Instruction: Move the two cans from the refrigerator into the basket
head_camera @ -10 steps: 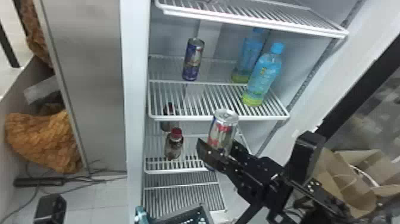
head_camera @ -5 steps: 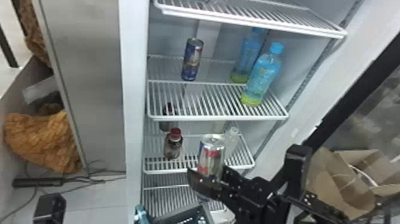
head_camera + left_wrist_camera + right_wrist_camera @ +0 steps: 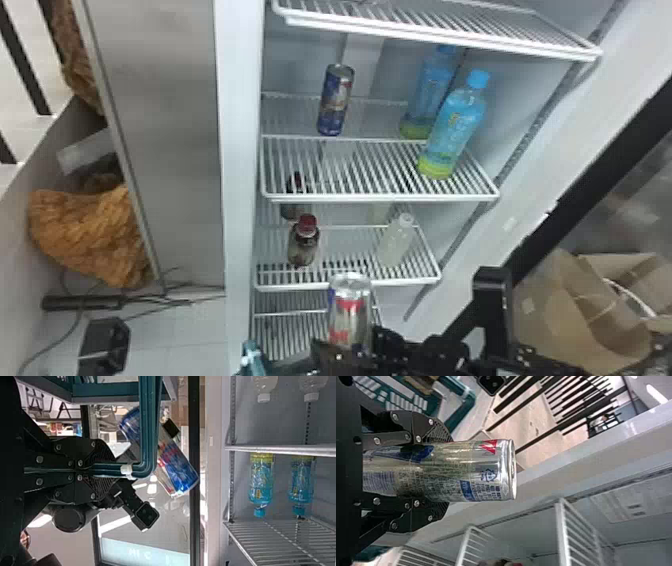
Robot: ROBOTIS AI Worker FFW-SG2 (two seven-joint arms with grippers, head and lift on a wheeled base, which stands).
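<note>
**1 can in the right claw, 1 can on the refrigerator shelf**

The right gripper (image 3: 350, 349) has its 2 fingers closed around the silver can (image 3: 350, 305), 1 finger on each side, and the can's end sticks out beyond the fingertips. In the head view, this can overlaps the front edge of the lower shelf (image 3: 350, 286). The left wrist view shows it leaning, behind the basket handle (image 3: 148, 451); I cannot tell if they touch.

The left gripper (image 3: 109, 470) is closed on this handle, near its corner. The basket (image 3: 105, 390) is teal.

Inside the refrigerator (image 3: 240, 150), the blue can (image 3: 336, 100) stands upright on the middle shelf (image 3: 380, 197), back from the front edge. A wide gap lies between it and the 2 blue bottles (image 3: 452, 130) at the right; the nearer bottle is close to the front edge.
</note>
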